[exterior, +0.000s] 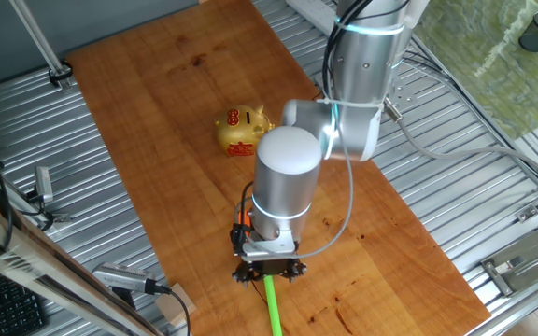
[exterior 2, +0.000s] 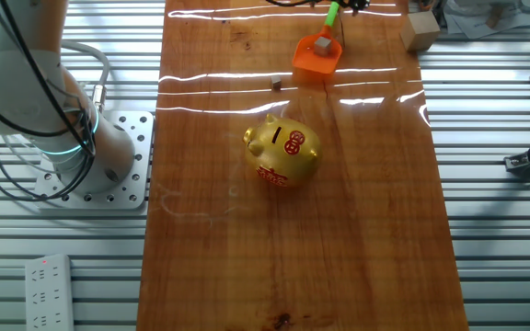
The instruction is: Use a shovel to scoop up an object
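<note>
The shovel's orange blade [exterior 2: 317,53] lies on the wooden board at the far end in the other fixed view, its green shaft [exterior 2: 332,16] running up to the frame's top edge. A tiny pale cube [exterior 2: 323,42] sits on the blade. My gripper [exterior: 269,268] points down near the board's front edge and is open over the green shaft [exterior: 274,306], which sticks out toward the bottom of the frame. In that view my arm hides the blade and the cube, and the orange loop end is out of view. In the other fixed view only a dark sliver of the gripper [exterior 2: 350,5] shows.
A gold pig figurine [exterior 2: 282,153] [exterior: 242,131] stands mid-board. A small dark brown bit [exterior 2: 277,85] lies left of the blade. A larger wooden block [exterior 2: 420,30] sits at the board's right edge. Ribbed metal table [exterior 2: 495,230] surrounds the board; my arm's base [exterior 2: 90,156] is at left.
</note>
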Tool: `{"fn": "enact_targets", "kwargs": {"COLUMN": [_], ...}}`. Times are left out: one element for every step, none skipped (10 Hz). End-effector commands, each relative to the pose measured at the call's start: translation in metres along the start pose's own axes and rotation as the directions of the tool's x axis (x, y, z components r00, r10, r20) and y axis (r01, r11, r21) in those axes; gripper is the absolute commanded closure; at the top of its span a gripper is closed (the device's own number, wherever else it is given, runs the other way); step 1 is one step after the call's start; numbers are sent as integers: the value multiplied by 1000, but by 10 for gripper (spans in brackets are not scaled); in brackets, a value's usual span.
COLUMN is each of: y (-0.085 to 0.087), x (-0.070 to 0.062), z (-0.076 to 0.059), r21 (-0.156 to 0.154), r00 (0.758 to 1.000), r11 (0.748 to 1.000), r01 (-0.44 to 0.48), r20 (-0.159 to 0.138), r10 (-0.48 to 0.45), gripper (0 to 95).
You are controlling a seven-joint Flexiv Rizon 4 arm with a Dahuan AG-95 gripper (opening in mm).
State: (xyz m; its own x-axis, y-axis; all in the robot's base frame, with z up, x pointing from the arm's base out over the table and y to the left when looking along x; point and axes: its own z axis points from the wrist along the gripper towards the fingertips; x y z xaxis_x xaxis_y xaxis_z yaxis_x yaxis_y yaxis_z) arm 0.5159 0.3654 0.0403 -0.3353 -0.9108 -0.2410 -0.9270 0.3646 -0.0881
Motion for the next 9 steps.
{"fn": "enact_targets", "kwargs": {"y": [-4, -13, -29, -38, -44, -49, -52, -53, -53], "x": [4, 13, 25, 34, 44, 59, 78, 92, 109], "z": [-10, -23, -42, -57, -70, -79, -84, -86, -90], "r21": [-22, -43, -70, -50, -21, 19, 64, 89, 116], "r00": [999, 995, 988, 970, 930, 882, 816, 765, 681], "r11": [999, 994, 987, 973, 941, 902, 841, 790, 705], "r01": [-40, -98, -143, -225, -339, -432, -537, -606, -700], "r20": [-15, -26, -62, -103, -160, -202, -217, -207, -190], "r10": [40, 97, 139, 219, 332, 426, 537, 610, 707], "gripper": [0, 190, 190, 190, 190, 190, 190, 190, 190]}}
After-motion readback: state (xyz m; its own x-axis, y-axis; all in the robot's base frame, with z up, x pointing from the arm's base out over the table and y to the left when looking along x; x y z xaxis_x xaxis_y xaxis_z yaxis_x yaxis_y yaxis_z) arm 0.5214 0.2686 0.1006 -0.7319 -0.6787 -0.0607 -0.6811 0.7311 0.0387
